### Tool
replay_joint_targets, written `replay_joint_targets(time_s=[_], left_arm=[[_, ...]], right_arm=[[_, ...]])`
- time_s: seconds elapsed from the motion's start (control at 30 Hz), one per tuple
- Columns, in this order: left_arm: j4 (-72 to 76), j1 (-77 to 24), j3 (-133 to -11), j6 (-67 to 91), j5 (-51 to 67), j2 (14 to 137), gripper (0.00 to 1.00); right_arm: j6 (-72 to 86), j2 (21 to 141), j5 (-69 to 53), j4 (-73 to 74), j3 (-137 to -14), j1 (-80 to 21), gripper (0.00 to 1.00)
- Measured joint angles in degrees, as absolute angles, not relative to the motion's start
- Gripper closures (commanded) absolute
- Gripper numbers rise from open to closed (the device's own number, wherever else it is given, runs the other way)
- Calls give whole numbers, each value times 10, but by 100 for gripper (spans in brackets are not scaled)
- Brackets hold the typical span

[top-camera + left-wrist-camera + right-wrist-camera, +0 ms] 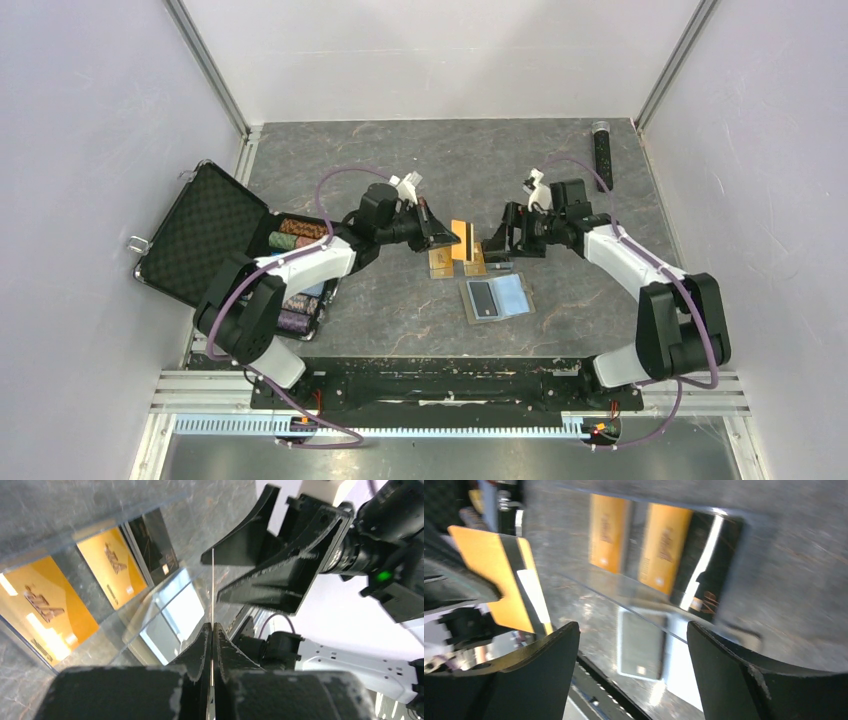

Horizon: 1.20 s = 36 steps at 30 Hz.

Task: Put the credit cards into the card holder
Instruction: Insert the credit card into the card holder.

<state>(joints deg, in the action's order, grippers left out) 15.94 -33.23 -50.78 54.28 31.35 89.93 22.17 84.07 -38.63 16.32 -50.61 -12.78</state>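
The left fingers point(197, 652) pinch one credit card point(489, 575) above the bench point(400, 170); the right fingers point(724, 670) stand open beside it. Next, it likely needs carrying nearer and sliding into the open card holder point(497, 297).

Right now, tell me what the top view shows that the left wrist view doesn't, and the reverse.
Only the top view: the open chip case at the left, the black stick at the far right, and the held card showing its orange face between the two arms. Only the left wrist view: that card edge-on, a thin line pinched between the shut left fingers. Both: the three lying cards in the clear box, and the right fingers spread open, facing the held card.
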Motion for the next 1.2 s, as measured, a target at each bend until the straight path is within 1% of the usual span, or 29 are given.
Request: replay_joint_targets(time_s=[0.07, 0.23, 0.5, 0.63, 0.87, 1.2], left_arm=[[144, -347, -503, 541, 301, 899, 98], [125, -395, -498, 539, 292, 900, 98], [139, -454, -460, 539, 288, 903, 98], [153, -462, -428, 539, 285, 903, 98], [162, -464, -409, 539, 271, 902, 98], [155, -464, -409, 539, 256, 872, 98]], right_arm=[[193, 822, -342, 201, -495, -115, 17], [150, 777, -291, 236, -470, -98, 17], [128, 724, -279, 210, -394, -94, 19], [128, 715, -268, 221, -370, -93, 16], [131, 680, -233, 264, -371, -91, 9], [135, 620, -150, 318, -415, -70, 8]])
